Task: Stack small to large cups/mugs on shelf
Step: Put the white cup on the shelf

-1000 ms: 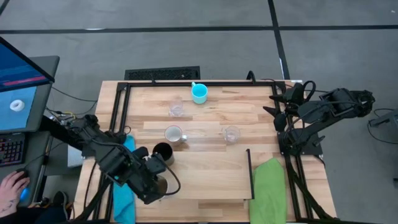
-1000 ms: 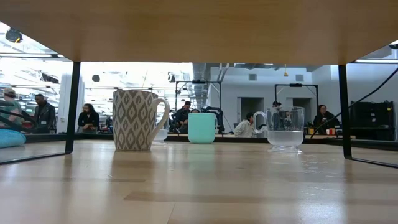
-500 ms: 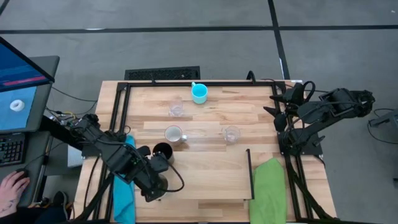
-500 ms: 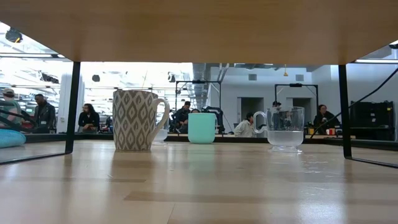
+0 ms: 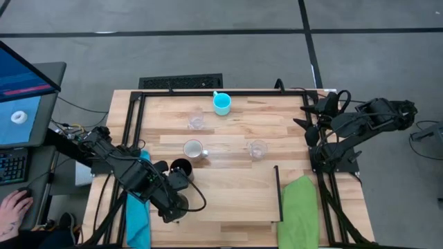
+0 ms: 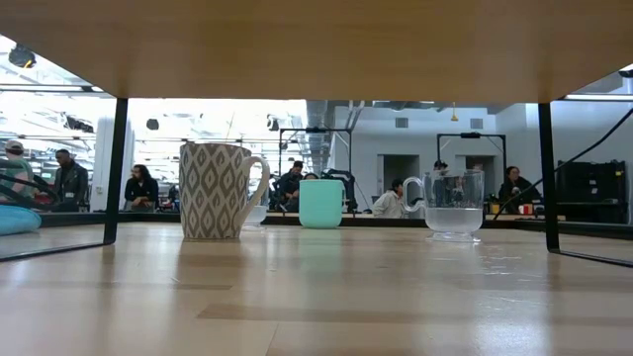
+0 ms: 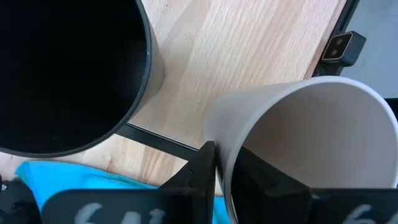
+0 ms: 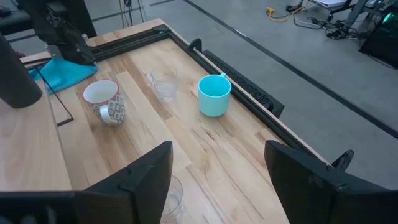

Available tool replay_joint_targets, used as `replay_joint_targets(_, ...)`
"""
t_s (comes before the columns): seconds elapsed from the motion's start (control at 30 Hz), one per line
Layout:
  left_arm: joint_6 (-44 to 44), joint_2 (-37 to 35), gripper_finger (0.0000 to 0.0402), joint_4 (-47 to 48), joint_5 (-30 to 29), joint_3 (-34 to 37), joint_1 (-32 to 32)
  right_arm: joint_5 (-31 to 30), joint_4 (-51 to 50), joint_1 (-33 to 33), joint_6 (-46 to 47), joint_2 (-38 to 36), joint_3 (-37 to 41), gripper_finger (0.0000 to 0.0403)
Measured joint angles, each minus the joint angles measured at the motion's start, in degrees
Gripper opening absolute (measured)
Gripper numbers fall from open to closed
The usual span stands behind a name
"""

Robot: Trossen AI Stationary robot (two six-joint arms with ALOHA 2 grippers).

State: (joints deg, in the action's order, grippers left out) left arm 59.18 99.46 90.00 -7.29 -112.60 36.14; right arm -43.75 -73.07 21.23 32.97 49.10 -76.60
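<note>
from the high view, the left gripper [image 5: 174,205] sits low over the near-left part of the shelf [image 5: 228,131], just beside the black tumbler [image 5: 180,168]; what it carries is hidden under the arm. the white patterned mug [image 5: 193,149] stands in the middle, one clear glass [image 5: 257,149] to its right, another clear glass [image 5: 196,122] behind it, and the bright blue mug [image 5: 221,104] by the far rail. the right gripper [image 5: 311,114] waits at the far-right edge. a blue cloth [image 5: 137,207] lies along the left side and a green cloth [image 5: 299,207] at the near right.

in the low view, the white patterned mug [image 6: 216,190], the bright blue mug [image 6: 320,203] and a clear glass [image 6: 453,205] stand upright under a wooden board, with people in the room beyond.

the left wrist view shows the left gripper clamped on the rim of a beige-tan mug [image 7: 311,143], a finger [image 7: 202,168] against its outer wall, the black tumbler [image 7: 68,68] just beside it.

the right wrist view shows the right gripper's fingers [image 8: 149,171] spread wide, holding nothing, above the table.
</note>
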Motion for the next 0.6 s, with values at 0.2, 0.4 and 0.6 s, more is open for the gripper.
replay_joint_targets(0.2, 0.0, 0.0, 0.0029, 0.0, 0.0, 0.0, 0.0, 0.0, 0.0, 0.0, 0.0, 0.0, 0.0, 0.0279)
replay_joint_targets(0.4, -1.2, 0.0, 0.0030, -0.4, 0.7, 0.0, 0.0, 0.0, 0.0, 0.0, 0.0, 0.0, 0.0, 0.0279)
replay_joint_targets(0.6, -2.6, 0.0, 0.0030, -1.2, 0.9, 0.0, 0.0, 0.0, 0.0, 0.0, 0.0, 0.0, 0.0, 0.0279)
